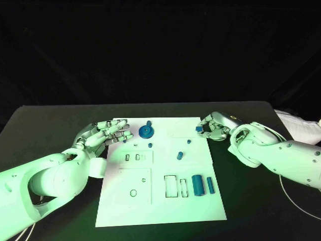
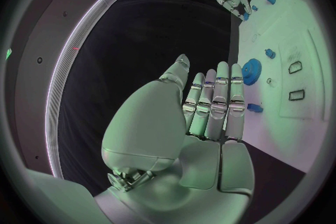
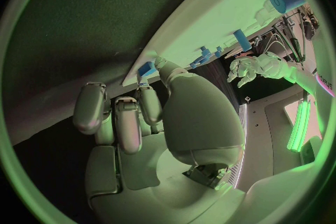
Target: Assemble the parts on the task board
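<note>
Two silver hands flank the white rectangular task board: the right hand pinches a small blue plastic part at its far-right corner, while the left hand hovers released.

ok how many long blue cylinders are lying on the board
2: a thick cylinder and a thinner cylinder beside it, both lying near the task board's near right corner. Another could be hidden from view.
</note>
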Available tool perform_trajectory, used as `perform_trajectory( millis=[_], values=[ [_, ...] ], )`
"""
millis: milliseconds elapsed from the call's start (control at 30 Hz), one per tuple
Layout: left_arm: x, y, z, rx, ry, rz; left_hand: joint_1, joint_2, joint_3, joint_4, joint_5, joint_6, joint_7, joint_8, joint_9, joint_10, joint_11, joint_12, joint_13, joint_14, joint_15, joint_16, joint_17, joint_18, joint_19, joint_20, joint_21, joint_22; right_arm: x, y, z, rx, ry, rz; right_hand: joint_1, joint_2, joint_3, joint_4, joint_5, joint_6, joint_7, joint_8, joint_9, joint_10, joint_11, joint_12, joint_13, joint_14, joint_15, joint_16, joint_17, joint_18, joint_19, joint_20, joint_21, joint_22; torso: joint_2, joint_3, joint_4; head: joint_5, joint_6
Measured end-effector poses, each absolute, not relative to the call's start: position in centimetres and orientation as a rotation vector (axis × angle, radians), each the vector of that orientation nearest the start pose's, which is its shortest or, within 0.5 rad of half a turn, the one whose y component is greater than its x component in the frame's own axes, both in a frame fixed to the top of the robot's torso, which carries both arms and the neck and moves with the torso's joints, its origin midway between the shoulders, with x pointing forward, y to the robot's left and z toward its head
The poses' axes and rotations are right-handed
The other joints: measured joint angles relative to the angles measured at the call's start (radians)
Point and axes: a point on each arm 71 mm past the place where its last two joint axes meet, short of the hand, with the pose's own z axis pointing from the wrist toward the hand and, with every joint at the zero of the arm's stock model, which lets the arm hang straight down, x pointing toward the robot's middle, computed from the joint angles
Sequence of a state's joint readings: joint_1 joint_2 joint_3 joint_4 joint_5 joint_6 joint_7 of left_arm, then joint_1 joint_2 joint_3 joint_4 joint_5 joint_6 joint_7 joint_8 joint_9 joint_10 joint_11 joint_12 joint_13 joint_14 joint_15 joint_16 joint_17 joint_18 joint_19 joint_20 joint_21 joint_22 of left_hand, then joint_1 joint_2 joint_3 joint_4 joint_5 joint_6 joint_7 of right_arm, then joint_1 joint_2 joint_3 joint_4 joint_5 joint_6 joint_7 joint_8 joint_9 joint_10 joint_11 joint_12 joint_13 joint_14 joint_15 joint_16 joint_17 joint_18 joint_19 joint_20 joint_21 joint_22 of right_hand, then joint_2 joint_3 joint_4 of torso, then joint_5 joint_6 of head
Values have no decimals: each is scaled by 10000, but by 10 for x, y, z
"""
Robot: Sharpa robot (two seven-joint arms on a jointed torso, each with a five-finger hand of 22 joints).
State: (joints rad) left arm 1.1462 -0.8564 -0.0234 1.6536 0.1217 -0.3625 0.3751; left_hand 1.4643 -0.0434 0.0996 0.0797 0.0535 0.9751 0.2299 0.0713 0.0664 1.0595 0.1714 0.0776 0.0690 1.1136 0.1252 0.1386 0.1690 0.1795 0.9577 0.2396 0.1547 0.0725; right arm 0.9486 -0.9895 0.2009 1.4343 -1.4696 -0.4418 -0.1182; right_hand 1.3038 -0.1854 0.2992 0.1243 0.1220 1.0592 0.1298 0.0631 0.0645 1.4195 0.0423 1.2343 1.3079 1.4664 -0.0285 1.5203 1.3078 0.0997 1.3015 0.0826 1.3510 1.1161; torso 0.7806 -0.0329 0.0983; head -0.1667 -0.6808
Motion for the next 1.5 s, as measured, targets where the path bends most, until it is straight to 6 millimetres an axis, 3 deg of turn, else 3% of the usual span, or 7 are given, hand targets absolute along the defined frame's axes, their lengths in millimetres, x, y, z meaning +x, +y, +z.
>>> perform_trajectory(
  millis=[900,1500],
  values=[
    [458,182,-193,-13107,14565,-16050,39,39,28,-28,0,0,0,0,0,0,0,0,0,0,0,0,7,-1,0,0,0,-8,482,-321,-214,1476,15765,4380,76,6,-80,28,94,-13,-57,28,32,0,0,0,-3,0,0,0,-3,0,0,0,-36,1,7,7,-9,5,-29],
    [458,181,-194,-13125,14588,-16050,39,39,0,-57,0,0,0,0,0,0,0,-47,0,0,0,0,17,-1,0,0,0,-8,482,-323,-214,1471,15750,4333,112,49,-134,29,94,21,-53,21,27,1,0,0,-5,1,-1,0,-4,0,0,0,-34,10,3,1,-7,1,14]
  ],
)
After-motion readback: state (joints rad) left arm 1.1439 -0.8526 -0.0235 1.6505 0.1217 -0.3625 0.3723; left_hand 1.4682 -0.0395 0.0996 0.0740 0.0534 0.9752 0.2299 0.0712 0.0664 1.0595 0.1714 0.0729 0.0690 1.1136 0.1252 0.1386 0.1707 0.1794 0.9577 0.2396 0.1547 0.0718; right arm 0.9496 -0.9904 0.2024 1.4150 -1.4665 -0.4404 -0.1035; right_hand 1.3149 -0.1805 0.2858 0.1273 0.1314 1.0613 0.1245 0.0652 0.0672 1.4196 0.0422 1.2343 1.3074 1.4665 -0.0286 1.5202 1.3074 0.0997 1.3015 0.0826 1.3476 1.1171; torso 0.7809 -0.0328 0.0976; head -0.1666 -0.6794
